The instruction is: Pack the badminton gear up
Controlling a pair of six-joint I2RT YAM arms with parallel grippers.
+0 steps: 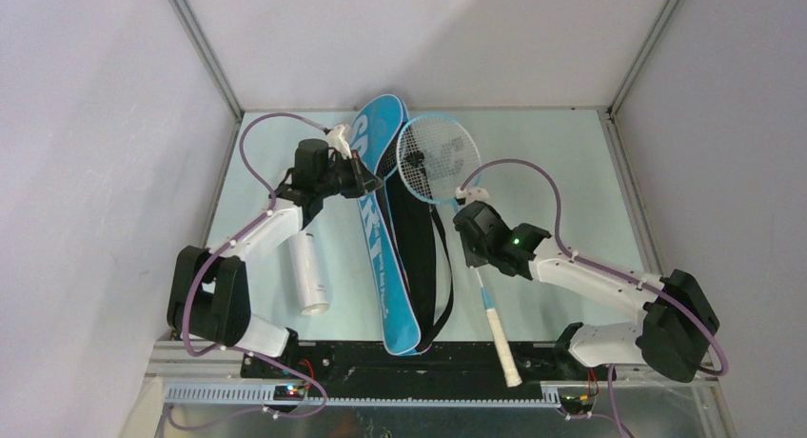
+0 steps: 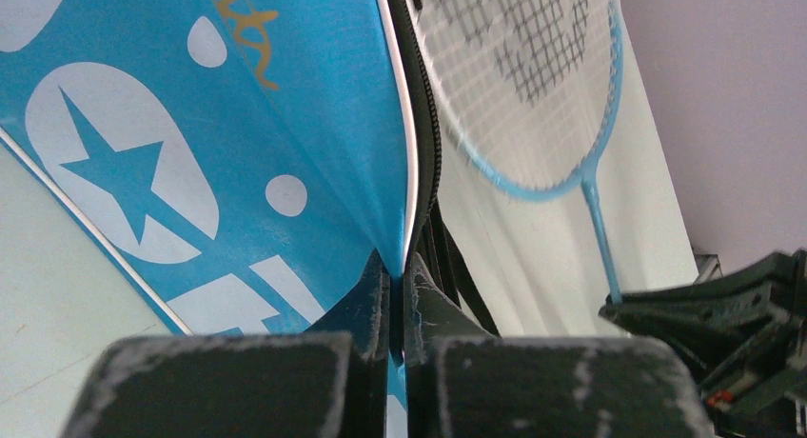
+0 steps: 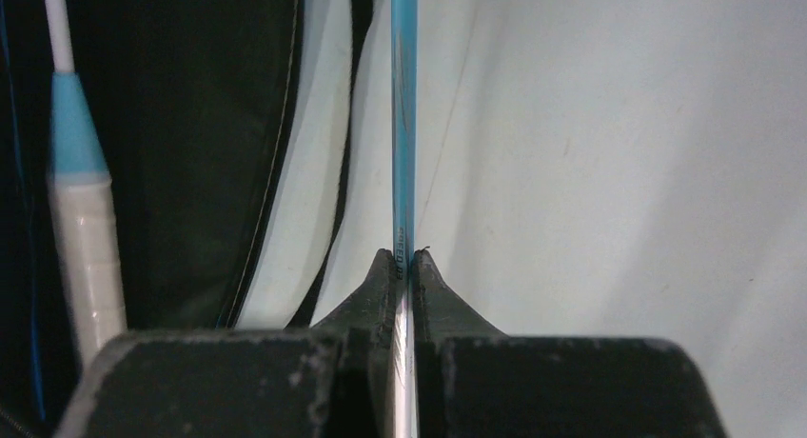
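The left gripper [image 2: 400,263] was pinched tight on the edge of the blue bag [image 1: 378,248], near its far end. The bag lay long-ways in the middle of the table [image 1: 561,162]. The right gripper [image 3: 404,259] was squeezed on the thin shaft of a racket [image 1: 433,157], whose head sat just right of the bag's far end. A white tube [image 1: 309,271] lay left of the bag. A second racket [image 3: 84,228] showed against the bag's black part.

Apparently "SPORT" on blue bag [image 1: 379,233]
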